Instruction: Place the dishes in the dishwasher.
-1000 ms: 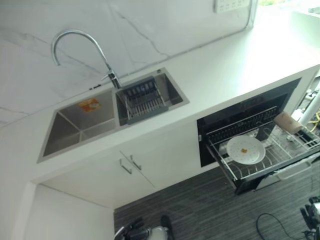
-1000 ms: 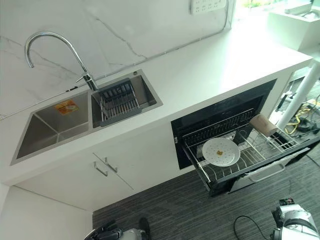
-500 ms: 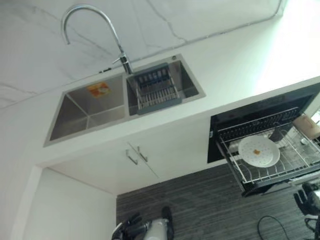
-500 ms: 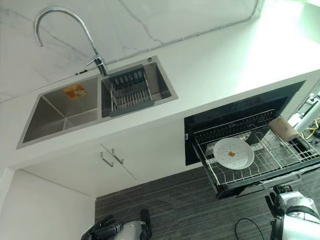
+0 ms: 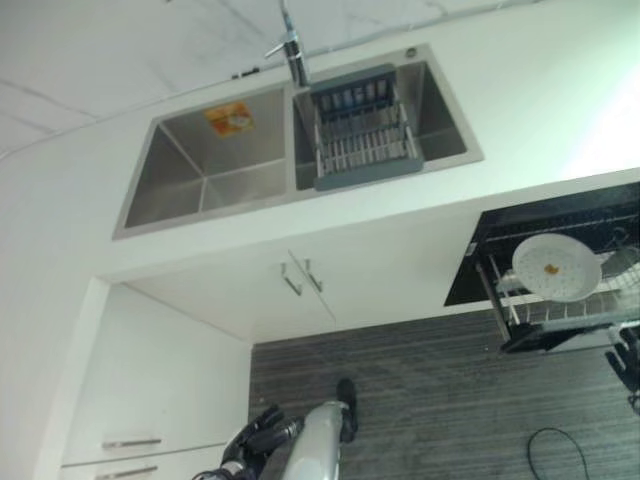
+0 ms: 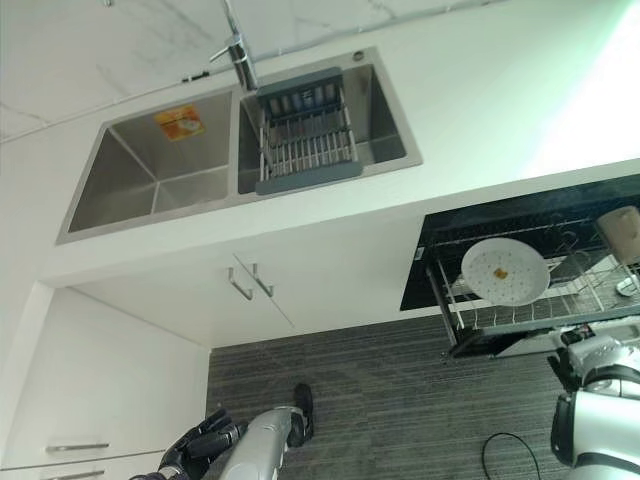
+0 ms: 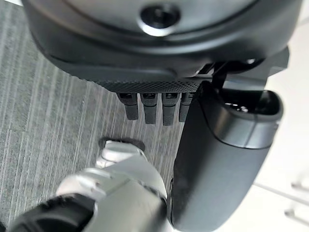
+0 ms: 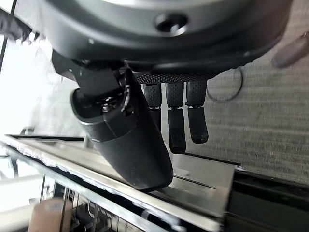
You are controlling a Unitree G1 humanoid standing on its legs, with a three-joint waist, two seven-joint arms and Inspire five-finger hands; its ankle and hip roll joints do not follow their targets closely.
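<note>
Nearest you, at the bottom edge of the head views, the left hand (image 6: 195,448) hangs low above the striped grey floor (image 6: 380,390). In its wrist view, the fingers (image 7: 149,106) are open and hold nothing.

At the lower right of the right eye view, the right hand (image 6: 575,352) sits just below the front edge of the pulled-out dishwasher rack (image 6: 520,315). In its wrist view, the fingers (image 8: 176,123) are closed towards the thumb, with nothing between them; the metal front of the rack passes close beneath them.

Farther in, at the right of the frame, a white plate (image 6: 503,271) with a small orange spot at its centre lies in the rack, leaning slightly on the wires. A tan cup (image 6: 622,232) stands in the same rack, to the right of the plate and apart from it.

At the centre, note the white cabinet doors (image 6: 250,285) with two metal handles below the white surface (image 6: 480,110).

Farthest, in the upper half, a double steel sink (image 6: 130,180) is set into the surface. A grey drainer basket (image 6: 305,135) occupies its right basin; an orange sticker (image 6: 178,122) marks the left basin. The tap (image 6: 238,55) rises behind the divider.
</note>
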